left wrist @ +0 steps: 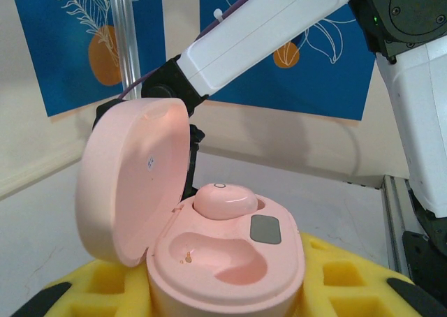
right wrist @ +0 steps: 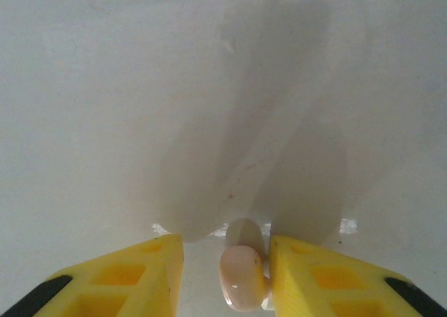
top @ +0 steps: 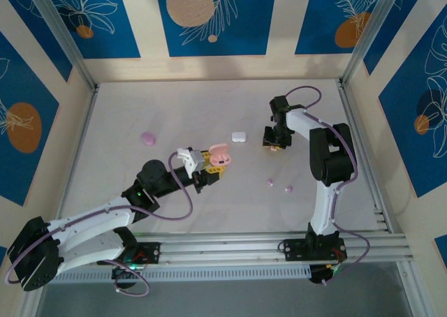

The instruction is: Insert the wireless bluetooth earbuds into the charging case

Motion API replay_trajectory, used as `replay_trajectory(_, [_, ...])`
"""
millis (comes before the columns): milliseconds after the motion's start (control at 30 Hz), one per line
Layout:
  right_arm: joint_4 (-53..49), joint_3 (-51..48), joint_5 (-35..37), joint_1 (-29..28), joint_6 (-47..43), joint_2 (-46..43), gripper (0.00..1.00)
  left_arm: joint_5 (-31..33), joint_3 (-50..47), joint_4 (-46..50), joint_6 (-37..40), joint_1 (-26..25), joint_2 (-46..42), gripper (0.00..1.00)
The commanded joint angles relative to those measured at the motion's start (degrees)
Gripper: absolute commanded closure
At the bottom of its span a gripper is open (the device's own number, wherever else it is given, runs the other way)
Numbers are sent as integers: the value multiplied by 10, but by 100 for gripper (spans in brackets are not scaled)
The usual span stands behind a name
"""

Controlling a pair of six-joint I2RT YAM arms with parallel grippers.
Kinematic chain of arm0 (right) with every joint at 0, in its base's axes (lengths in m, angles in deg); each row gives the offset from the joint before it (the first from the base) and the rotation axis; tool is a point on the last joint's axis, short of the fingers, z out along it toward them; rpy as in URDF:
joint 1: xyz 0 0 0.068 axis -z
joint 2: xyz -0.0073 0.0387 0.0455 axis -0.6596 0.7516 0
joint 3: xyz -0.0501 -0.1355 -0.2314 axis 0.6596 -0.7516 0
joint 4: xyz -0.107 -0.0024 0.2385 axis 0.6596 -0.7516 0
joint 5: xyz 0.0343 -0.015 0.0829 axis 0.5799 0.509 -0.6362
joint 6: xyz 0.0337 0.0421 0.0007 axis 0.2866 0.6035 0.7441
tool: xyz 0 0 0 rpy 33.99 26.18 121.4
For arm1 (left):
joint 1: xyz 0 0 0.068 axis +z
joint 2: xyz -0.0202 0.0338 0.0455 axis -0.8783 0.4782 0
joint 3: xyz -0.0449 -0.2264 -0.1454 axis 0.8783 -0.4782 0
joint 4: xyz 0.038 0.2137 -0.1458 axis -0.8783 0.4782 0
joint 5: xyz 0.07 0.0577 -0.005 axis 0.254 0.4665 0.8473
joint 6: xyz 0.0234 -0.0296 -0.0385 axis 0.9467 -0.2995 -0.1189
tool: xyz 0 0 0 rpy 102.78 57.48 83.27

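Overhead far; wrist views close, low; top, left share case [top: 219,154].

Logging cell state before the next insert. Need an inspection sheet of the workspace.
Surface: white table, a few small things on it.
Job's things: pink charging case, lid open; pink earbud sitting in one slot, other slot empty. Second pink earbud on the table. Lilac earbud and second lilac earbud loose.
Clutter: white case, lilac case.
Tools: left tool shut on pink charging case; right tool open, astride second pink earbud.
Cables: purple cable looped at left arm, another purple cable at right arm.
Surroundings: blue patterned panels, aluminium frame.
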Motion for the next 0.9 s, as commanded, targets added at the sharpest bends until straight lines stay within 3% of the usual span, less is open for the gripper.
replay_trajectory(0, [-27, 23, -3, 4, -13, 11, 63, 3, 11, -21, 8, -2, 0, 69])
replay_trajectory(633, [-65, 51, 3, 6, -57, 35, 78, 5, 13, -16, 8, -2, 0, 69])
replay_trajectory(867, [-86, 60, -3, 5, -67, 33, 77, 4, 15, -15, 7, -2, 3, 69])
